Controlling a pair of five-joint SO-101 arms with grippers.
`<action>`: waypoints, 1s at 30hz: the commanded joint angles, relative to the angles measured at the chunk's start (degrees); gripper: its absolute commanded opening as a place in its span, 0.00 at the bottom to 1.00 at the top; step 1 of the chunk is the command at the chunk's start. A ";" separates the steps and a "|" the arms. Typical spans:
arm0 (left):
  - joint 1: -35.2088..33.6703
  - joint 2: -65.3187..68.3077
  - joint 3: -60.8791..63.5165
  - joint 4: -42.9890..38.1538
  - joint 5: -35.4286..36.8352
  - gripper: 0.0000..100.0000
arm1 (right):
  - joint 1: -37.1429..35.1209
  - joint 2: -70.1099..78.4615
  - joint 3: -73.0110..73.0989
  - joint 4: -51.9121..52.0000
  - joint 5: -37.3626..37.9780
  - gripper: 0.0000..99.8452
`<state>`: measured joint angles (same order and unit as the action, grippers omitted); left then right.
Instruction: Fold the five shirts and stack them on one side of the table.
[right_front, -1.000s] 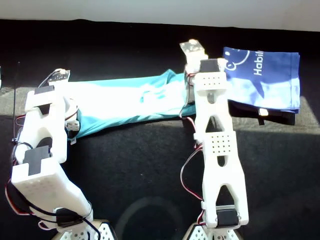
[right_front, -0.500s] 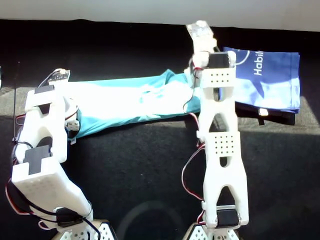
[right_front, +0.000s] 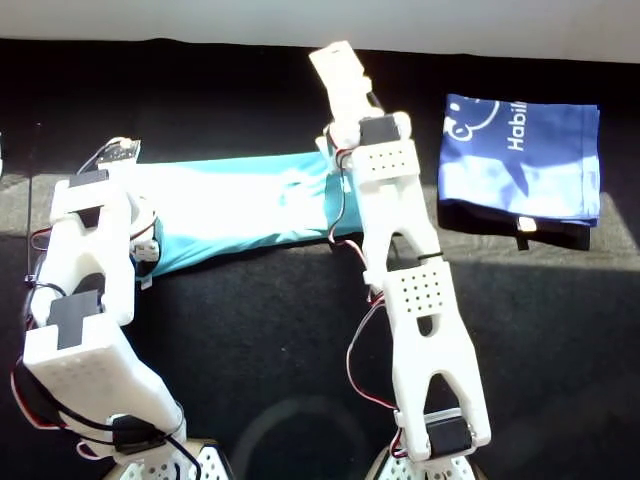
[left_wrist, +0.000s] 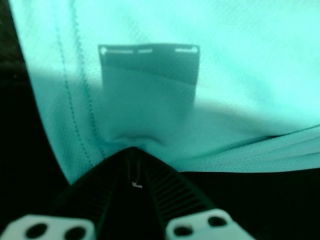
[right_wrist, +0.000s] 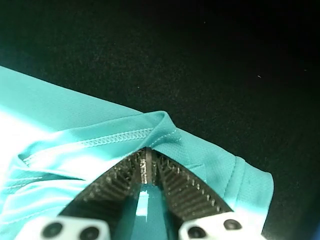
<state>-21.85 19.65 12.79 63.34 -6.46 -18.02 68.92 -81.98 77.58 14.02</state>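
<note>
Teal fabric runs in a long band across the black tabletop (right_front: 250, 340). This shirt (right_front: 240, 205) lies just beside the folded blue shirt (right_front: 520, 160), which rests on a dark folded shirt (right_front: 505, 222) as the start of the stack.

The right end effector (right_wrist: 146, 152) is clenched on the stitched hem at the end of the teal shirt nearest the blue shirt. Its ridged fingers (right_wrist: 180, 182) are closed, with a fold of cloth bunched at their tips. The left end effector (left_wrist: 132, 150) is clamped on the end farthest from the blue shirt, and the fabric puckers where the tips bite. A dark rectangular shadow falls on the cloth just past that grip.

Gripping both ends probably serves to pull the band taut and flat, so one end can be carried over the other without wrinkling. Judging by the pile, two shirts look finished and this one is mid-fold. The next move likely calls for lifting one end toward the other while the opposite grip anchors the cloth. The thin, slick-looking fabric could slip from a pinch this shallow.
</note>
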 joint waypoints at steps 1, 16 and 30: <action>0.48 -0.57 -0.75 -0.44 0.35 0.01 | -0.84 0.22 -0.40 -1.19 0.44 0.01; 0.66 -0.66 2.07 -3.69 0.35 0.01 | -0.92 2.77 -0.92 -18.51 0.26 0.01; 0.66 -0.57 2.33 -4.48 0.35 0.01 | -2.51 -2.68 -10.51 11.38 0.26 0.01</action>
<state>-21.85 19.03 14.90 61.05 -6.46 -19.78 71.38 -91.03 87.16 14.02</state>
